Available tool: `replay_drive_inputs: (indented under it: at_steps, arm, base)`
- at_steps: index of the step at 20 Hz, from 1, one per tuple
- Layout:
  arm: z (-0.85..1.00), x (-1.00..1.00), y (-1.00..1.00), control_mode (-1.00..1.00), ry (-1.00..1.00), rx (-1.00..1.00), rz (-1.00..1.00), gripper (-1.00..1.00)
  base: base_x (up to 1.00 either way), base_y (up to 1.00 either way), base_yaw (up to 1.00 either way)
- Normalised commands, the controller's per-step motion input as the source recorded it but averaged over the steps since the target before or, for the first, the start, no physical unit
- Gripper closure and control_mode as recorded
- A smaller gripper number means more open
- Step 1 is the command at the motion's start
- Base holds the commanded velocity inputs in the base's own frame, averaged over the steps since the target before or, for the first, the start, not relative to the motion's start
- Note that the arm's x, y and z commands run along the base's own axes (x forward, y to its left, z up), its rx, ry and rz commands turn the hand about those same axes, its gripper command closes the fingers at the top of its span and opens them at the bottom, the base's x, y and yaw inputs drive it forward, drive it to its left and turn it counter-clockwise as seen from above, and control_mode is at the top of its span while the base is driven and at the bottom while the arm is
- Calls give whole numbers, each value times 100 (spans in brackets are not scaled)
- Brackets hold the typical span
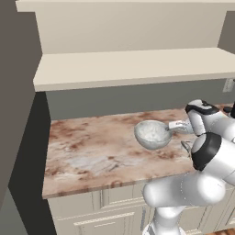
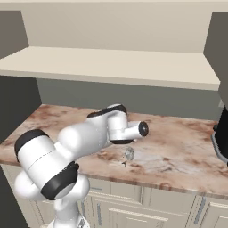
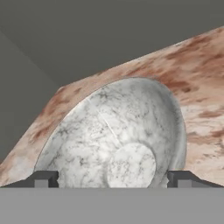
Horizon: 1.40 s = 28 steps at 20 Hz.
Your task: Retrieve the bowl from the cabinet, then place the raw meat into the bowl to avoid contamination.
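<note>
My gripper (image 3: 112,179) stands wide open, holding nothing, just beside the deep mottled grey-white stone bowl (image 1: 153,134) on the reddish marble bench (image 1: 92,156): probably heavy, rigid, slick, best pinched across its rim.

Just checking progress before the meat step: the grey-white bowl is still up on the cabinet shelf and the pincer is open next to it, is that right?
Not quite. The bowl is not on the cabinet shelf; it sits on the reddish marble counter, as the left base view shows. The rest holds: the pincer is open beside it.
</note>
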Motion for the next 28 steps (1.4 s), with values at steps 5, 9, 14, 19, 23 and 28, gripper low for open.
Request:
replay_drive_inputs:
  at_steps: [5, 9, 14, 19, 23, 28]
  arm:
    - [20, -2, -7, -100, 13, 0, -6, -100]
    - [13, -8, -26, -100, 8, 0, -5, -100]
    - [6, -11, -28, -100, 6, 0, -4, -100]
    - [3, -11, -18, -100, 0, 0, -1, -100]
    - [2, -11, -12, -100, 0, -2, 0, -100]
    - [-5, -7, -12, -100, 2, -9, 0, -100]
  base:
    - [0, 0, 0]
    - [0, 0, 0]
    - [0, 0, 0]
    - [0, 0, 0]
    - [0, 0, 0]
    - [0, 0, 0]
